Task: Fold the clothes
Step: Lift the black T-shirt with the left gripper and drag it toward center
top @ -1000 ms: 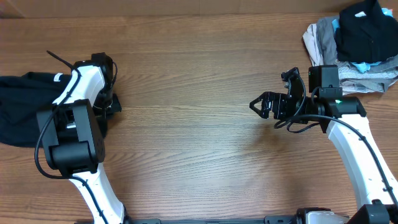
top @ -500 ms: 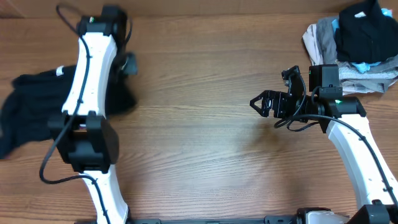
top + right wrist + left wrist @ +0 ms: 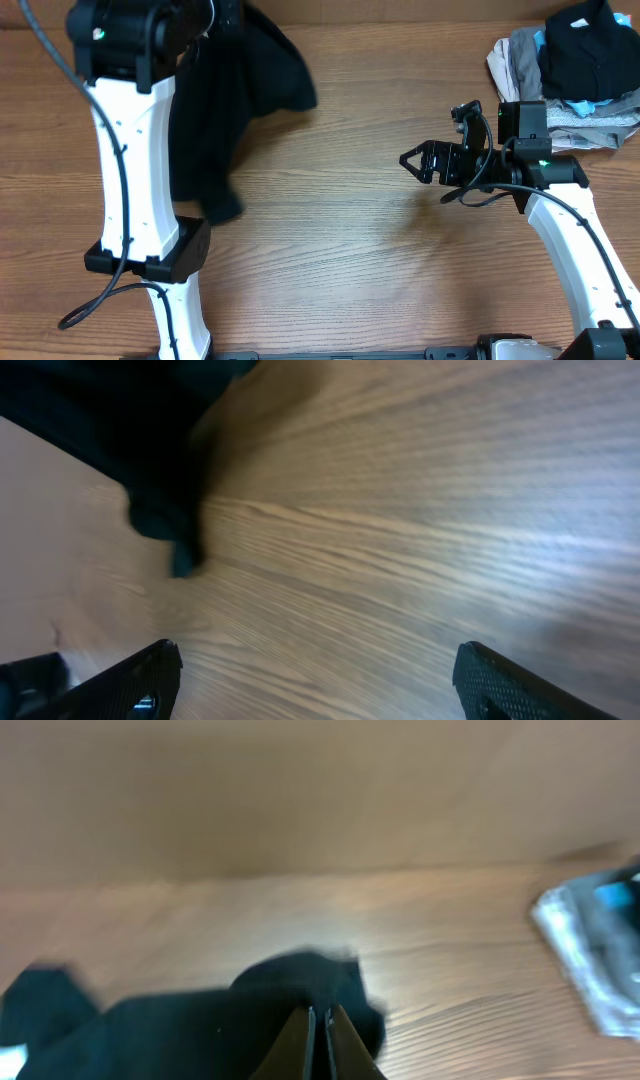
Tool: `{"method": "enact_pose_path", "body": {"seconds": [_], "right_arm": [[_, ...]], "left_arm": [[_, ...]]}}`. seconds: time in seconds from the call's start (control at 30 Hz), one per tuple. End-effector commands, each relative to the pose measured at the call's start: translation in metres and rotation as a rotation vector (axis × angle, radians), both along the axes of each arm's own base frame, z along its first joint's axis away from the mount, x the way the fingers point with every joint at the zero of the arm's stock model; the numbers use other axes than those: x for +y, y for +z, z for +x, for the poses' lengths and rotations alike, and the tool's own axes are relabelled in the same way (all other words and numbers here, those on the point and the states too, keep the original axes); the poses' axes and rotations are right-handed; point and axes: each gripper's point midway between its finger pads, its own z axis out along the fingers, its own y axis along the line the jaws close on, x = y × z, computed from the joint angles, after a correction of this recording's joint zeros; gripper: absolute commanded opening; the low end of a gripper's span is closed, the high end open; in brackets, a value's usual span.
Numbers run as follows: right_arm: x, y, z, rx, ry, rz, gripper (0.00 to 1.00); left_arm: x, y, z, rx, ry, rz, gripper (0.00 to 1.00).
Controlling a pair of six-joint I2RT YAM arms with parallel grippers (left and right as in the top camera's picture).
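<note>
One black T-shirt (image 3: 225, 100) hangs at the table (image 3: 350, 250) far-left corner, pinched by left gripper (image 3: 318, 1038). Right gripper (image 3: 420, 163) spread wide, empty. One folded pile (image 3: 570, 60), far-right corner.

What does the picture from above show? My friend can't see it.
The white left robot arm holds a large black soft T-shirt up over the brown wooden table. The black right claw is open, near a pile of grey, black and light-blue folded clothes in the far right corner.
</note>
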Motion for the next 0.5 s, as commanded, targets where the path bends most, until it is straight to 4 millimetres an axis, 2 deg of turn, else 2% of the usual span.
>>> {"method": "enact_pose_path", "body": {"seconds": [0.0, 0.23, 0.47], "right_arm": [[0.011, 0.024, 0.006, -0.052, 0.032, 0.095, 0.91], [0.016, 0.034, 0.01, -0.083, 0.049, 0.144, 0.91], [0.03, 0.045, 0.01, -0.112, 0.093, 0.196, 0.89]], "left_arm": [[-0.034, 0.039, -0.021, -0.096, -0.184, -0.125, 0.04], [-0.05, 0.032, -0.035, -0.037, -0.268, -0.174, 0.04], [-0.069, 0.038, -0.044, -0.038, -0.354, -0.223, 0.04]]}}
